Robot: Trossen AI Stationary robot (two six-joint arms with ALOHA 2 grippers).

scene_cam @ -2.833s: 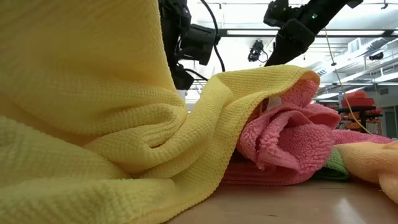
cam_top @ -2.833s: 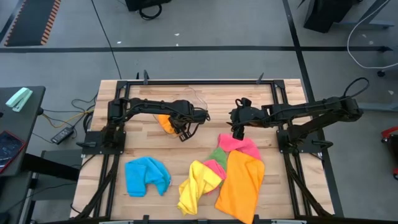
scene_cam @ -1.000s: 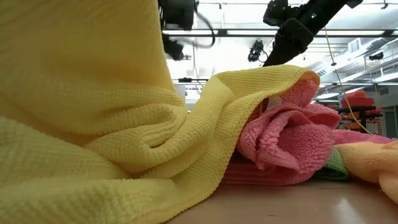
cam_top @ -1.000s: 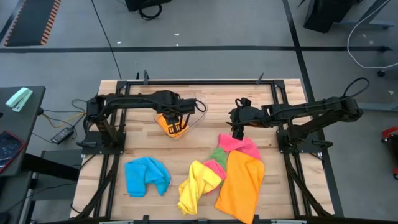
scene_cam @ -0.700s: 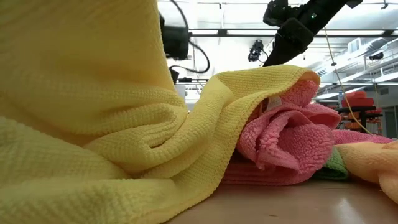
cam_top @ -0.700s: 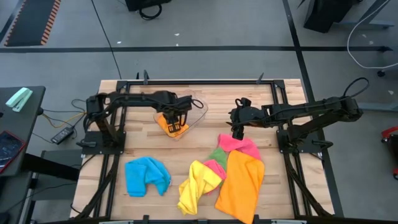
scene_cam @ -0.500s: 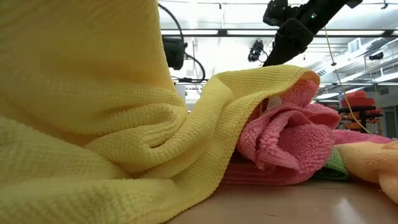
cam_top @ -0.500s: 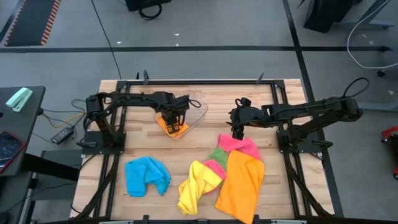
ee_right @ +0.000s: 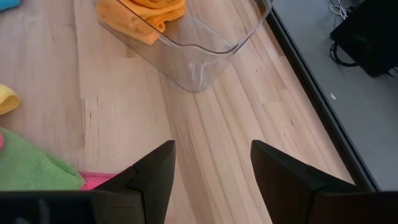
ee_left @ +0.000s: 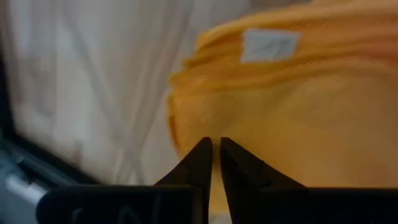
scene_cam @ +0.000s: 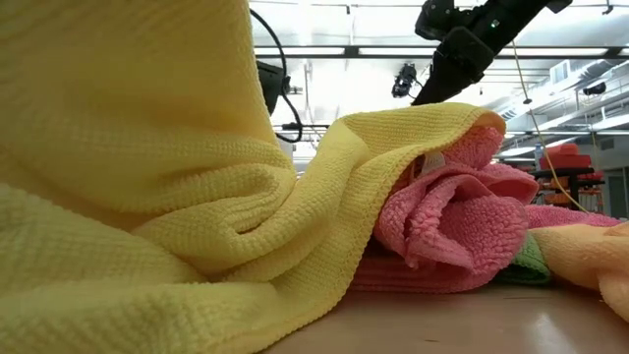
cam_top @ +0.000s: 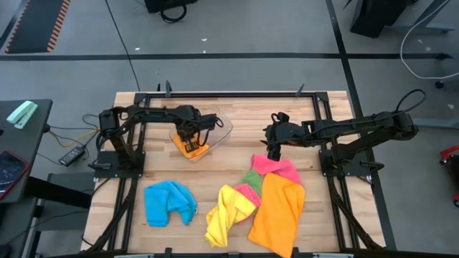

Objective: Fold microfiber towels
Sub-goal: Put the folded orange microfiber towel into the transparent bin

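Note:
A folded orange towel (cam_top: 188,149) with a white label (ee_left: 268,43) lies inside a clear plastic tub (cam_top: 219,126) at the table's far left-centre. My left gripper (cam_top: 191,140) is inside the tub, shut, with its tips (ee_left: 216,149) at that towel. My right gripper (cam_top: 272,152) is open and empty above the far end of a pink towel (cam_top: 281,169). A green towel (cam_top: 251,179), a yellow towel (cam_top: 228,213), a spread orange towel (cam_top: 278,215) and a blue towel (cam_top: 170,203) lie on the near half of the table. My left gripper comes from above, pointing down into the tub. Its shut fingertips (ee_left: 205,149) stand at the folded orange towel's upper face (ee_left: 261,118), near the towel's edge beside the tub wall. I cannot tell whether any cloth is pinched between them.
The yellow towel (scene_cam: 128,177) fills the low view's left, and the pink towel (scene_cam: 447,221) lies bunched beside it. Bare wood (ee_right: 205,124) lies between the tub (ee_right: 199,56) and the towel pile. A black metal frame (cam_top: 229,95) runs along the table's far edge.
My left gripper has gone toward the table's left edge, staying in the tub. The tub, with the orange towel in it, has slid along the table to the left with it. My right arm has kept still.

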